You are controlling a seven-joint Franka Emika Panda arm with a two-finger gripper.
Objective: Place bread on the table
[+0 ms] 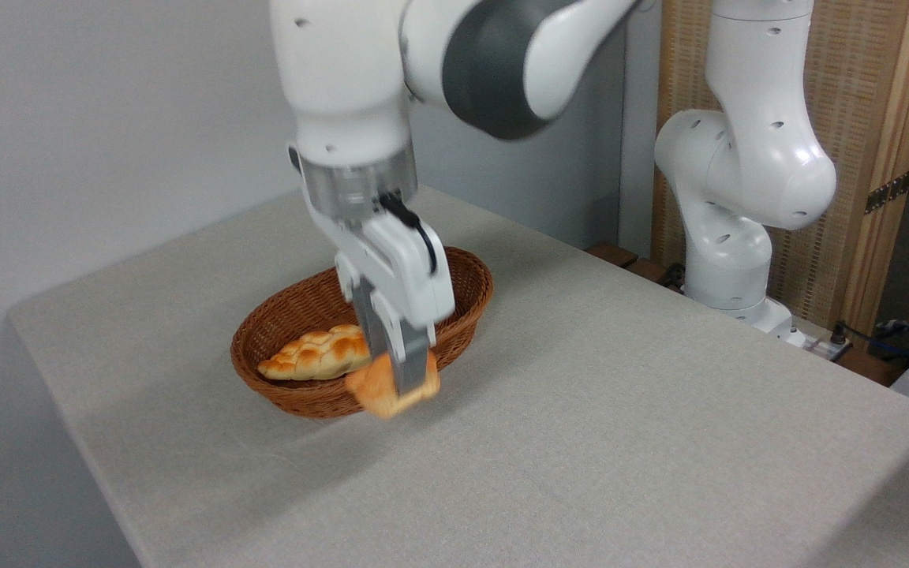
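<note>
The gripper (401, 379) is pinched on the bread (391, 390), carried, I think, just past the front rim of the basket (470, 276), so lower it straight to bare table (620, 410) before letting go, clear of the wicker.

One fixed camera — raised, off the table's (660, 442) near corner — looks down across it toward the wall.
</note>
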